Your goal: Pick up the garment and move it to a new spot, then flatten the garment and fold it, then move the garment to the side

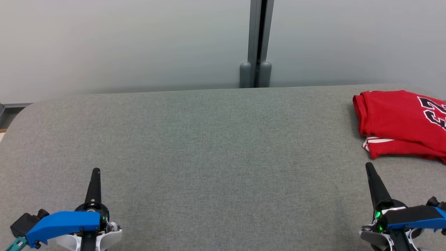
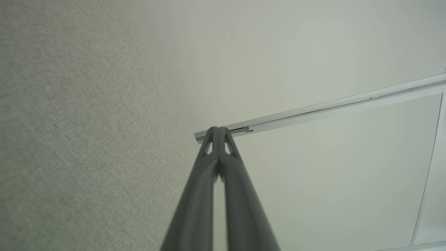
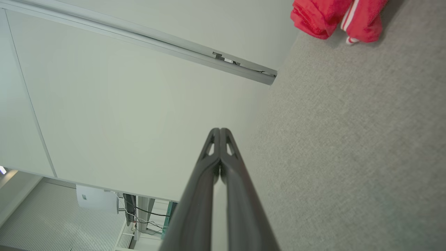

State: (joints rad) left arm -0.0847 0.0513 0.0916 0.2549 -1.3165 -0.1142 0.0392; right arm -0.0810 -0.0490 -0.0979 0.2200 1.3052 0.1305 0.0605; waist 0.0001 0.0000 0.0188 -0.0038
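One red folded jersey garment [image 1: 400, 122], black-white numerals: far right on grey fabric table [image 1: 223, 157]. Two grippers: left gripper [image 1: 95, 171] near left, right gripper [image 1: 368, 166] near right; fingers pressed together, empty, apart from garment.

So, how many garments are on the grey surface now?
1. The red garment lies folded at the far right of the surface, cut by the picture's edge; others could lie beyond.

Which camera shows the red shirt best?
The head view: most of the folded red shirt, with number print, on the grey surface. The right wrist view catches one corner; the left wrist view faces the wall.
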